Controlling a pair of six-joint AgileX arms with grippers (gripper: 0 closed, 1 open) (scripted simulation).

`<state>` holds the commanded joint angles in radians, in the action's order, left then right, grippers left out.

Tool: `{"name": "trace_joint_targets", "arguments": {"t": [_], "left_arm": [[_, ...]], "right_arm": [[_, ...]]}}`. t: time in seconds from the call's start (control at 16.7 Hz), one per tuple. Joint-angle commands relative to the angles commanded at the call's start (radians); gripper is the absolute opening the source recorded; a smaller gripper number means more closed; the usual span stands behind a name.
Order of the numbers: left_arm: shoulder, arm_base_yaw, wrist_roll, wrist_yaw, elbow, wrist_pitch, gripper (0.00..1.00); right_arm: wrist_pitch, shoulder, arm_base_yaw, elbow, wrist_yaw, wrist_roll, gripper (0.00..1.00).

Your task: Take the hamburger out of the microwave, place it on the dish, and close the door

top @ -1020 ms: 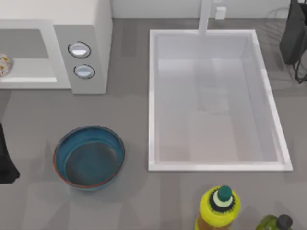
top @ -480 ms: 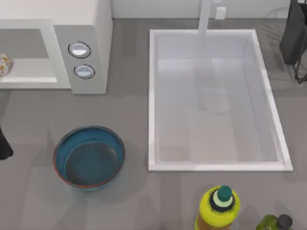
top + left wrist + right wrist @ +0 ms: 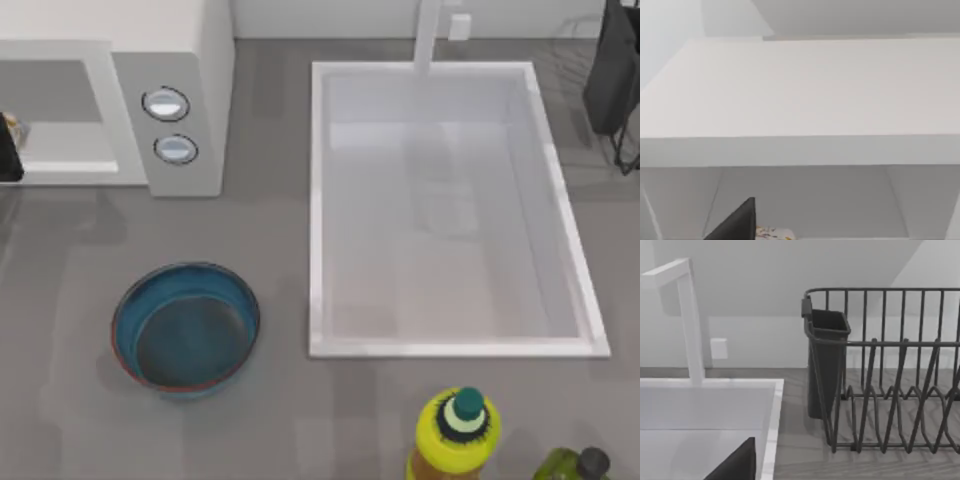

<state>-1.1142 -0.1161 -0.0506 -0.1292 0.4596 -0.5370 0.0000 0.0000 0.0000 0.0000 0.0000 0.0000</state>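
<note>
The white microwave [image 3: 170,60] stands at the table's far left with its cavity [image 3: 805,200] open toward me. The hamburger [image 3: 8,125] lies inside at the picture's left edge, and its printed wrapper [image 3: 772,233] peeks out low in the left wrist view. My left gripper [image 3: 8,158] is a dark shape just in front of the cavity, right beside the hamburger. The dish [image 3: 185,328], a blue bowl with a reddish rim, sits empty on the table nearer than the microwave. The door is out of view. My right gripper [image 3: 612,70] is parked at the far right.
A large white sink [image 3: 320,210] with a faucet [image 3: 690,325] takes up the table's middle and right. A dark wire dish rack [image 3: 880,370] stands at the far right. A yellow bottle [image 3: 455,435] and a green bottle [image 3: 575,466] stand at the near edge.
My left gripper has travelled from the near left edge, level with the dish, away from me to the microwave's opening. The right arm has not moved.
</note>
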Motion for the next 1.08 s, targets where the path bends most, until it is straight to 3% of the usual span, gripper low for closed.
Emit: {"name": "trace_joint_targets", "arguments": {"t": [0.6,0.84,1.08], "left_arm": [[-1.065,-0.102,-0.043,-0.112,0.403,-0.466,1.0],[-1.295,-0.123,-0.053,-0.136,0.489,-0.57,1.0],[-1.358,-0.129,-0.056,-0.144,0.512,-0.599,1.0]], "right_arm": [[0.0,0.0,0.0,0.0,0.0,0.0,1.0],[0.0,0.0,0.0,0.0,0.0,0.0,1.0],[0.0,0.0,0.0,0.0,0.0,0.0,1.0]]}}
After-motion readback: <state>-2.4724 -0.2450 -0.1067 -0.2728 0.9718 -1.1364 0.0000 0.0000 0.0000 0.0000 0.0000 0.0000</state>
